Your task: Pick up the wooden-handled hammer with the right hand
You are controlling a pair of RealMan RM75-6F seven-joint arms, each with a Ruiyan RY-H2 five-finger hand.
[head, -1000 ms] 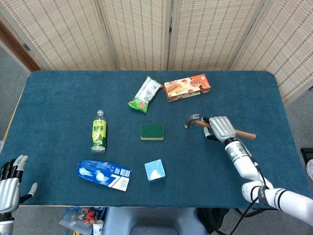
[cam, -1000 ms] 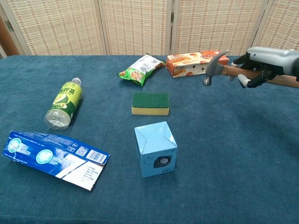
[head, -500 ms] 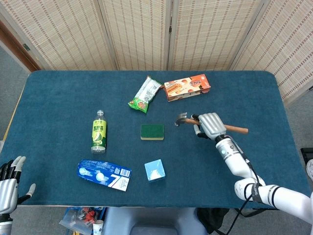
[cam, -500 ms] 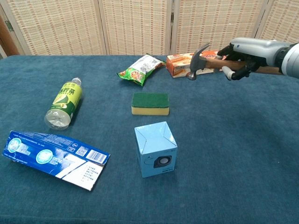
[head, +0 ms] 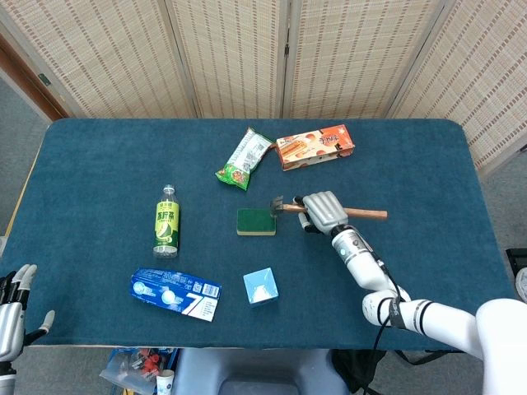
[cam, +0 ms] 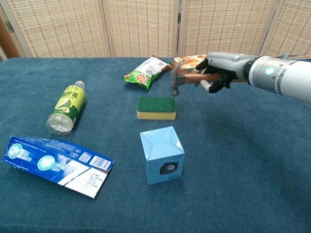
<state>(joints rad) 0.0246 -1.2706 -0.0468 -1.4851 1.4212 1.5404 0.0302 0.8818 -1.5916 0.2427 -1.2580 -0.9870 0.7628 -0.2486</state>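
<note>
My right hand is wrapped around the wooden-handled hammer, fingers clamped on the handle near the head. Hammer is airborne, clear of the table, its head hanging just above the green sponge. Pick-up looks done to me (grip seems firm). Left hand idles spread off the table's near-left corner, holding nothing.

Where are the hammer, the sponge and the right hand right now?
hammer [cam: 176, 80]: chest view, on its metal head.
sponge [head: 256, 220]: head view, on its green top.
right hand [head: 324, 211]: head view, on its back, gripping the hammer.
</note>
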